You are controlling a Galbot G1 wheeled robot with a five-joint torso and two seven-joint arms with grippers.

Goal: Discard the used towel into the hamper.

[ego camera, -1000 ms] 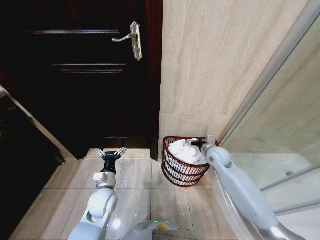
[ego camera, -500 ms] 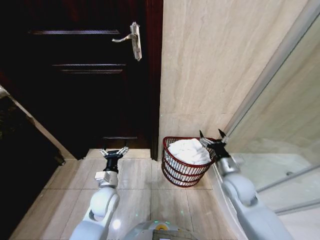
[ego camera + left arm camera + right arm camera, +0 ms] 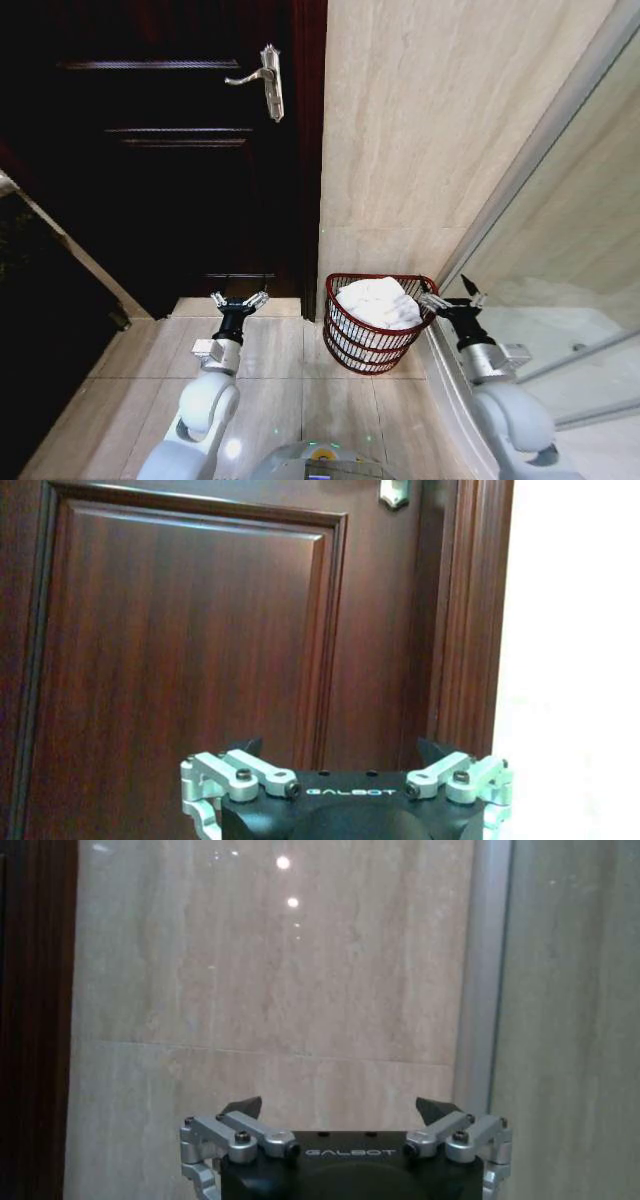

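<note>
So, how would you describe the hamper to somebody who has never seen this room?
Find the dark wooden door; right of it is a beige tiled wall. At that wall's foot stands the hamper, a round reddish-brown wire basket, the sole container on the floor, holding a white towel.

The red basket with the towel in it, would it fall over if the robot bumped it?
Probably easily. The hamper is thin open wire and narrows toward its base, so it looks light and tippy. The white towel heaped above the rim likely adds little weight.
</note>
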